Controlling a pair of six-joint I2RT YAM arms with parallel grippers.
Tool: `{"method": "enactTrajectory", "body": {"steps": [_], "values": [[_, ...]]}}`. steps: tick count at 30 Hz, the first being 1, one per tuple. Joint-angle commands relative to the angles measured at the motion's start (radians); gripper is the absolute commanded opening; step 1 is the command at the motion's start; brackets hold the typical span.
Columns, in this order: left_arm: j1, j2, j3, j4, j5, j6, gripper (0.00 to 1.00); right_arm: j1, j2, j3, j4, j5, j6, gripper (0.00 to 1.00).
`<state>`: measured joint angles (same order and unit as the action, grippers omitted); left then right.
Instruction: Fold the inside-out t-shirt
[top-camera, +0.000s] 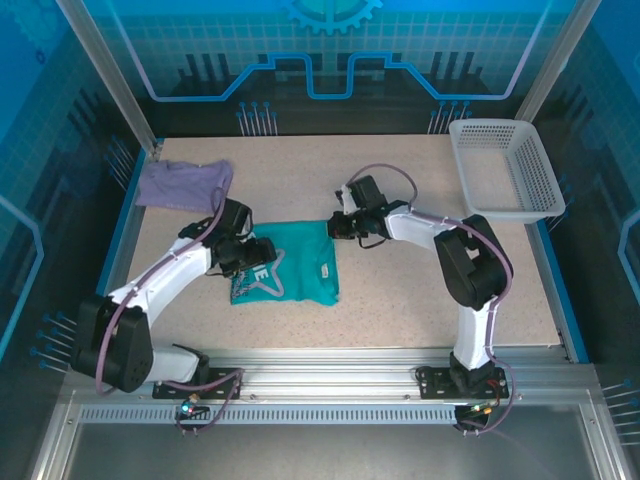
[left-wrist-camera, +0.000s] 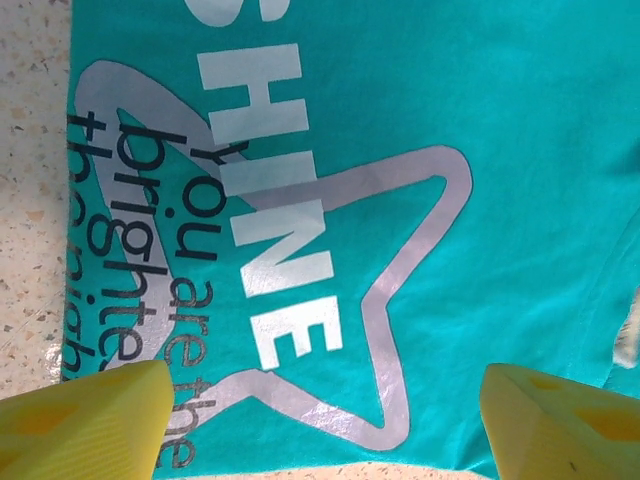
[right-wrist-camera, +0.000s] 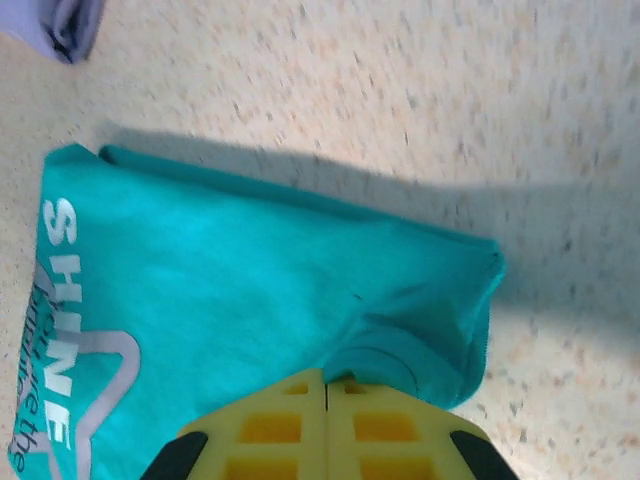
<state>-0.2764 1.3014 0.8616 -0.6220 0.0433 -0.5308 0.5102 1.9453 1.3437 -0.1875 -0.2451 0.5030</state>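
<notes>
The teal t-shirt (top-camera: 296, 268) lies folded into a small rectangle in the middle of the table, its white "SHINE" star print (left-wrist-camera: 300, 260) facing up. My left gripper (top-camera: 262, 257) hovers over the shirt's left part and is open; its yellow fingers (left-wrist-camera: 85, 420) stand wide apart over the print with nothing between them. My right gripper (top-camera: 336, 226) is at the shirt's far right corner. In the right wrist view its jaws (right-wrist-camera: 327, 385) are pressed together, and the teal cloth (right-wrist-camera: 230, 290) puckers into their tips.
A lavender shirt (top-camera: 183, 184) lies folded at the far left of the table. A white mesh basket (top-camera: 505, 165) stands at the far right corner. Bare speckled tabletop (top-camera: 400, 290) lies around the shirt, bounded by blue rails.
</notes>
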Motion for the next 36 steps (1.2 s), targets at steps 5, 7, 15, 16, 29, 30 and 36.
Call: {"method": "enactTrajectory", "body": {"steps": [5, 7, 15, 16, 29, 30, 36], "values": [[0.008, 0.003, -0.018, 0.1, 0.058, 0.015, 0.82, -0.005, 0.109, 0.157, -0.188, 0.087, -0.089, 0.2], [0.008, 0.033, 0.011, 0.11, 0.059, 0.018, 0.82, -0.007, 0.08, 0.155, -0.233, 0.141, -0.113, 0.37], [0.051, 0.239, 0.184, 0.173, 0.08, 0.038, 0.84, 0.044, -0.267, -0.129, -0.256, 0.196, -0.134, 0.56], [0.073, 0.284, 0.213, 0.194, 0.102, 0.038, 0.84, 0.067, -0.308, -0.186, -0.23, 0.156, -0.108, 0.57], [0.222, 0.549, 0.27, 0.181, 0.22, 0.076, 0.8, 0.182, -0.559, -0.435, -0.24, 0.226, 0.014, 0.58], [0.215, 0.5, 0.203, 0.198, 0.234, 0.07, 0.8, 0.172, -0.576, -0.43, -0.255, 0.23, 0.005, 0.59], [0.013, 0.134, -0.189, 0.278, 0.289, -0.064, 0.82, 0.076, -0.648, -0.422, -0.343, 0.179, -0.031, 0.61]]}}
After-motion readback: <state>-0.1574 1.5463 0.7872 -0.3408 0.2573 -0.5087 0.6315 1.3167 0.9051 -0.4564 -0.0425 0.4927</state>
